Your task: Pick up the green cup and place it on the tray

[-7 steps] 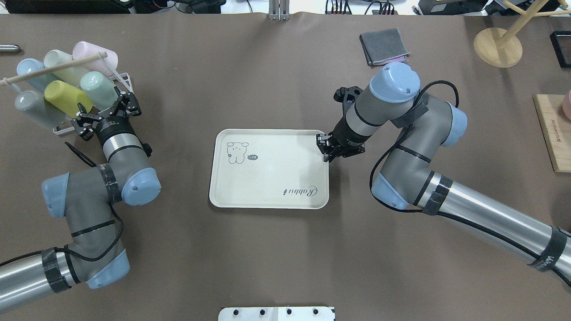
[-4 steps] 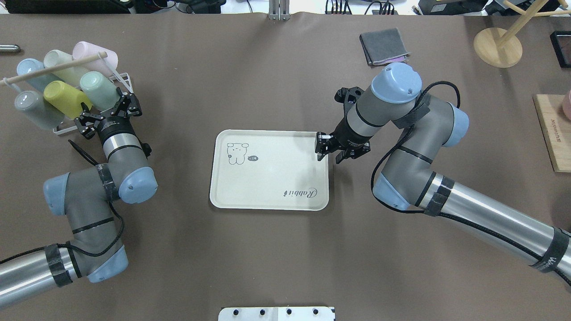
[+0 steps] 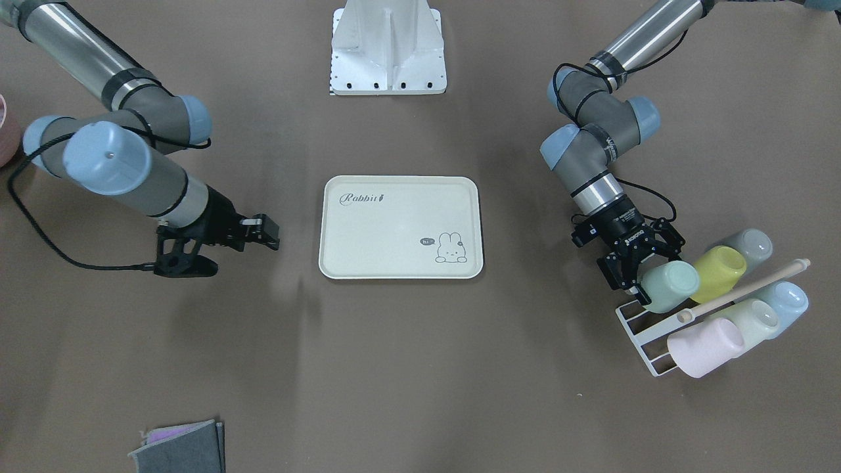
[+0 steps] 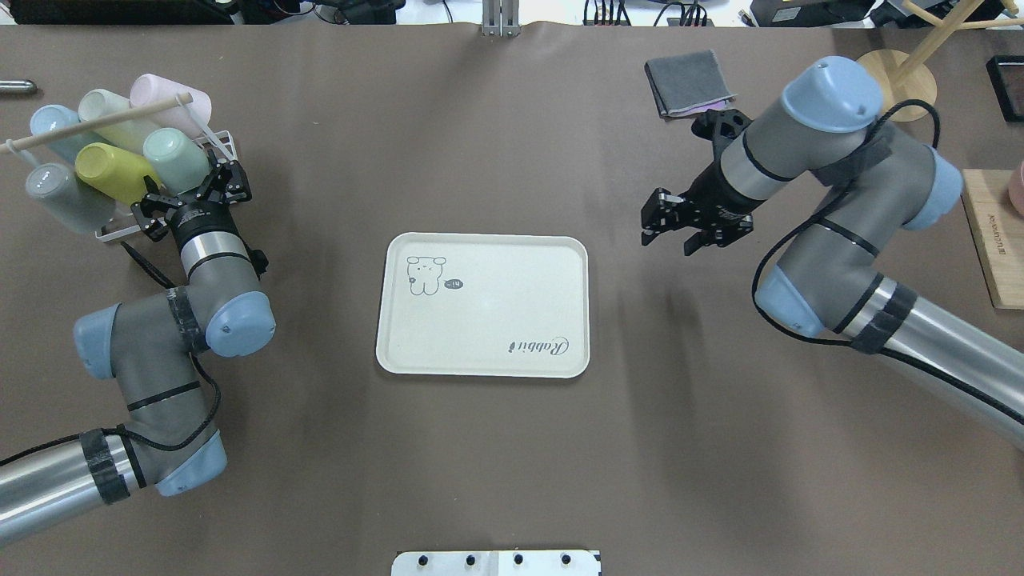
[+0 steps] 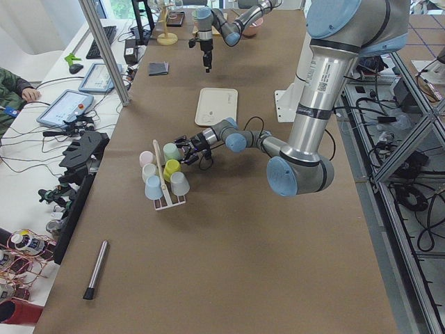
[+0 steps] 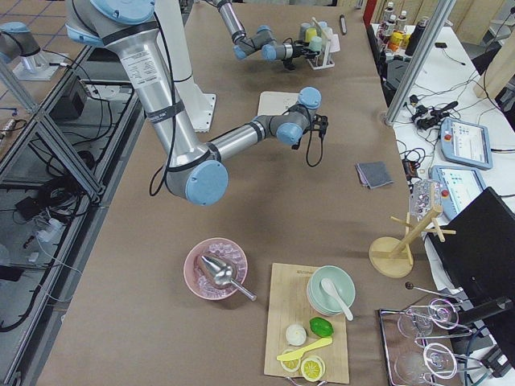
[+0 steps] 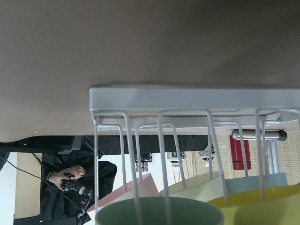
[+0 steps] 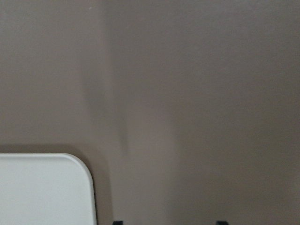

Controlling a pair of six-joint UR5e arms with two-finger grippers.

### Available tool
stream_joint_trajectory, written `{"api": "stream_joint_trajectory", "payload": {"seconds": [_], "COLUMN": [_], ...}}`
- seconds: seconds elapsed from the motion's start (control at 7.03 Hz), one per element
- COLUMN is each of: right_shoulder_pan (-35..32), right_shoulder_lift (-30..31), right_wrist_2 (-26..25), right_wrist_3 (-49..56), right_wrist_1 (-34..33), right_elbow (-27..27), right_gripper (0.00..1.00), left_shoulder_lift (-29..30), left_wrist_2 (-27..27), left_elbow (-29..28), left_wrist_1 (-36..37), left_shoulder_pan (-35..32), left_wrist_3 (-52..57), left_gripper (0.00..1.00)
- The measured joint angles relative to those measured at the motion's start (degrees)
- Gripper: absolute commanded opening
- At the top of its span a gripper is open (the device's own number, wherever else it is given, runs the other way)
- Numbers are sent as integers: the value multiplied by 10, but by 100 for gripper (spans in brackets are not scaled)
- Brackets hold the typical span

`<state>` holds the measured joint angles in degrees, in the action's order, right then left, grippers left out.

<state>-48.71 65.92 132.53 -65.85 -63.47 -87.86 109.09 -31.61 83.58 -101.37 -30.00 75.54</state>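
1. Only the left wrist view looks into the green cup (image 7: 159,213), which lies in the rack (image 7: 187,98).
2. Left fingers (image 4: 228,182) spread at its rim; right fingers (image 4: 652,218) spread, hovering near the tray (image 4: 484,308).

Surface (image 4: 496,448): brown and matte on my feeds.
Centre: cream tray (image 4: 480,320), lying flat.
Robot's left: wire rack (image 7: 187,99); I see a silver rod near it, by the edge.
Robot's right: folded cloth (image 4: 686,80), wooden stand (image 6: 390,259), board (image 4: 992,240).
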Motion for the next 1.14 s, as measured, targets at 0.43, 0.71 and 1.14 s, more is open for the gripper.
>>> {"api": "stream_joint_trajectory", "payload": {"seconds": [0.43, 0.71, 1.14], "right_shoulder_pan": [-78, -134, -242], "right_shoulder_lift": [72, 102, 200], "right_wrist_2": [6, -8, -21], "right_wrist_3": [138, 279, 464], "right_wrist_1": [-90, -204, -264], "right_elbow": [-56, -94, -126], "right_gripper": [72, 72, 72], "left_shoulder_lift": [14, 15, 14], "left_wrist_2": [1, 11, 15], "left_elbow": [-20, -31, -32], "left_wrist_1": [-7, -23, -36], "left_shoulder_pan": [-1, -1, -1], "left_wrist_3": [0, 0, 0], "left_gripper": [98, 98, 64]}}
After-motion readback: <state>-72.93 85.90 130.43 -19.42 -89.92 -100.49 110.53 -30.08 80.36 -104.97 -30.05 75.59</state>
